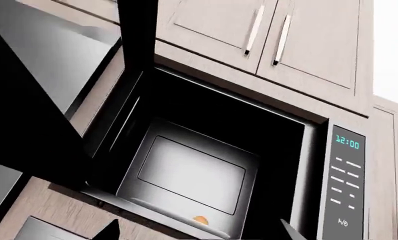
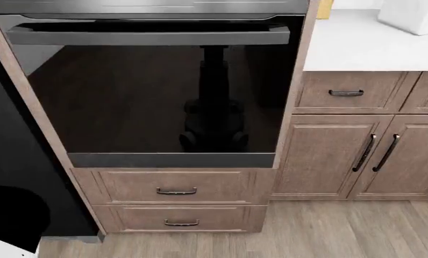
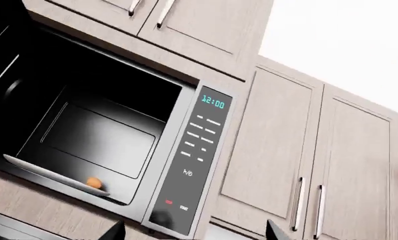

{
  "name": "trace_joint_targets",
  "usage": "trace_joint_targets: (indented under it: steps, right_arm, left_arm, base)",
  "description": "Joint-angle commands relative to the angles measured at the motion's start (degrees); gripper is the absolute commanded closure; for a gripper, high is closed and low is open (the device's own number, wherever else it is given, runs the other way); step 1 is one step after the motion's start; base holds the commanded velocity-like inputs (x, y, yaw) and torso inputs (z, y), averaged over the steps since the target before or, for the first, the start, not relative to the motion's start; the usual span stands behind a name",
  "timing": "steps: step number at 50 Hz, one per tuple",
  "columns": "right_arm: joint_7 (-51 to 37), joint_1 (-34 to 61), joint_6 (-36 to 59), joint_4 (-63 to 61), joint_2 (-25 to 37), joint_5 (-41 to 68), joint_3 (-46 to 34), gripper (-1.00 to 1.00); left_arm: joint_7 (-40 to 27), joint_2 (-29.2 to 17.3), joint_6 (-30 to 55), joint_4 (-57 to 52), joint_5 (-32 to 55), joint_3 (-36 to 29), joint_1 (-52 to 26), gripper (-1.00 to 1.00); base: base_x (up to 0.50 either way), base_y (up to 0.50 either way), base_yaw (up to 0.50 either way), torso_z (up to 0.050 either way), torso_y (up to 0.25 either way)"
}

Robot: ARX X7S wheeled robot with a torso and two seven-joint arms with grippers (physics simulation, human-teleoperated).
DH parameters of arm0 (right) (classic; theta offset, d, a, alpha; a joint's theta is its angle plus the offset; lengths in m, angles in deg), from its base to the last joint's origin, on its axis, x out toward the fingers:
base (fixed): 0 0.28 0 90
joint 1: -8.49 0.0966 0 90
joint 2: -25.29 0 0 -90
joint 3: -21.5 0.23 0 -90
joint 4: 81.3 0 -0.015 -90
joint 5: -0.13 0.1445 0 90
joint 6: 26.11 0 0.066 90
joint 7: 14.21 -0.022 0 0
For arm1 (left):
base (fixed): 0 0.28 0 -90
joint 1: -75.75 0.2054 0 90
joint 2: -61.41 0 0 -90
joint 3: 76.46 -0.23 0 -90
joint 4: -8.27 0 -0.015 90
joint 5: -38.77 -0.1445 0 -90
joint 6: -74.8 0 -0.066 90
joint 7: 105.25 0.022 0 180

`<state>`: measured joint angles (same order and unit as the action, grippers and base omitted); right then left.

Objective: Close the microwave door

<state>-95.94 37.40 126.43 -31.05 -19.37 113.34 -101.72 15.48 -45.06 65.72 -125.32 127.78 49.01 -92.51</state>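
In the left wrist view the microwave (image 1: 206, 160) stands open, built in under wooden wall cabinets. Its dark door (image 1: 32, 110) is swung out on the side away from the control panel (image 1: 346, 180), which shows 12:00. Inside, a small orange item (image 1: 200, 219) lies on the glass plate. My left gripper (image 1: 199, 235) is open, below and in front of the cavity, touching nothing. In the right wrist view the open cavity (image 3: 85, 130) and control panel (image 3: 199, 160) show again. My right gripper (image 3: 195, 234) is open and empty beneath the panel. The head view shows neither gripper.
The head view looks down on a wall oven (image 2: 156, 97) with a bar handle (image 2: 149, 36), two drawers (image 2: 177, 188) under it, and base cabinets (image 2: 364, 156) under a white counter (image 2: 357, 48). Tall cabinets (image 3: 306, 150) stand beside the microwave.
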Motion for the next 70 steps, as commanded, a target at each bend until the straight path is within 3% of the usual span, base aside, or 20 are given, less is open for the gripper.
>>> trace_joint_targets:
  steps: [1, 16, 56, 70]
  right_arm:
    - [-6.5, 15.4, 1.5, 2.3, 2.4, 13.6, -4.4, -1.0]
    - [-8.0, 15.9, 3.0, 3.7, 1.1, 13.9, -4.4, -1.0]
    - [-8.2, 16.1, 6.2, 5.0, 1.9, 11.7, -6.8, -1.0]
    - [-8.2, 16.1, 8.5, 4.2, 0.9, 12.3, -5.2, -1.0]
  left_arm:
    - [-7.9, -3.3, -0.1, 1.6, 10.1, 1.3, -5.9, -1.0]
    - [-8.6, -4.3, -2.0, 1.4, 11.2, 0.2, -5.5, -1.0]
    - [-8.3, -6.2, -5.5, 0.9, 11.1, -1.6, -4.5, -1.0]
    - [-8.1, -6.7, -6.5, 0.8, 11.0, -2.1, -4.2, -1.0]
  base:
    - [0.0, 0.0, 0.0, 0.0, 0.0]
    - [-0.03, 0.46, 0.0, 0.0, 0.0]
    - [-0.42, 0.38, 0.0, 0.0, 0.0]
    - [-0.05, 0.5, 0.0, 0.0, 0.0]
